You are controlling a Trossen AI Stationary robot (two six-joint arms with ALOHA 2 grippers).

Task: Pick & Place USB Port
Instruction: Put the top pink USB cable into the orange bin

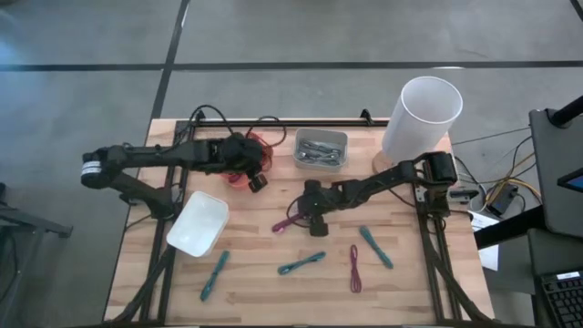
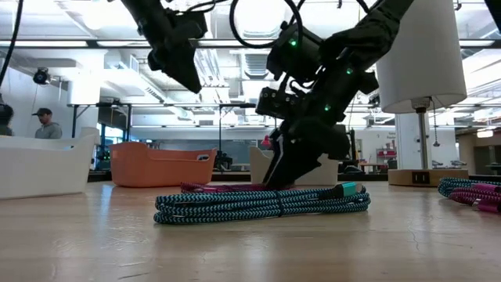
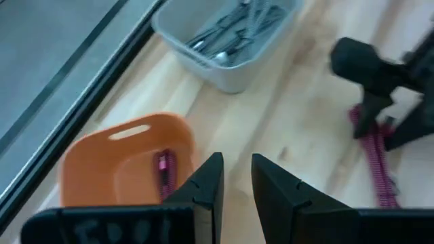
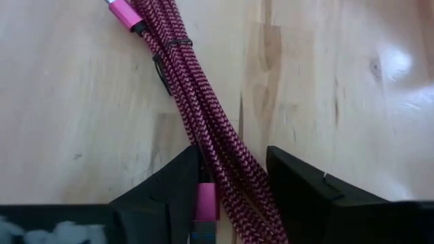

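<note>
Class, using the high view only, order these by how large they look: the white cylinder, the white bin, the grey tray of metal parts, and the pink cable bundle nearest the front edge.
1. white cylinder
2. white bin, looking close to the grey tray
3. grey tray
4. pink cable bundle

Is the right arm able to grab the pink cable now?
Probably yes. The right pincer is down at the table with its open fingers on either side of the pink cable, and nothing lies between them.
</note>
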